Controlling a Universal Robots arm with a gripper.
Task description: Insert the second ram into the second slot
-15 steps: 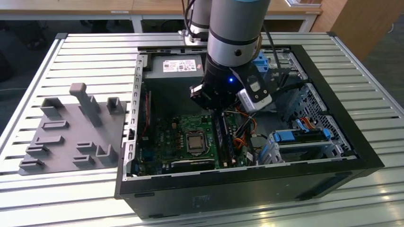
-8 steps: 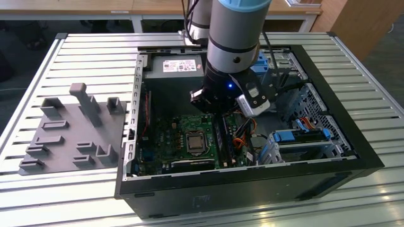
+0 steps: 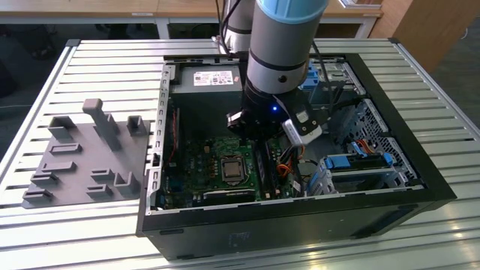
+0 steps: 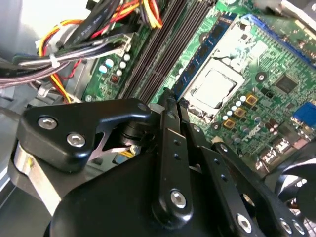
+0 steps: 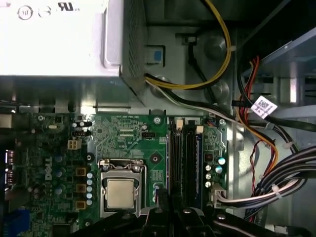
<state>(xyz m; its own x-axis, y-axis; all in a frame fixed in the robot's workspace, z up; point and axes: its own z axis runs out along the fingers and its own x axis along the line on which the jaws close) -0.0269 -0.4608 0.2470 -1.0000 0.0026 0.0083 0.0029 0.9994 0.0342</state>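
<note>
We find the claw (image 4: 168,101) low inside the open computer case (image 3: 420,169), right above the memory slots (image 5: 183,158) beside the processor socket (image 5: 121,192) — fingers drawn close together. Whether they grip the second ram, we cannot tell.

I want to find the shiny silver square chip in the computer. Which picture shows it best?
The first wrist view: the silver chip faces the camera flat and unblocked. The second wrist view shows it tilted beyond the arm's black jaws. In the exterior view it looks tiny.
</note>
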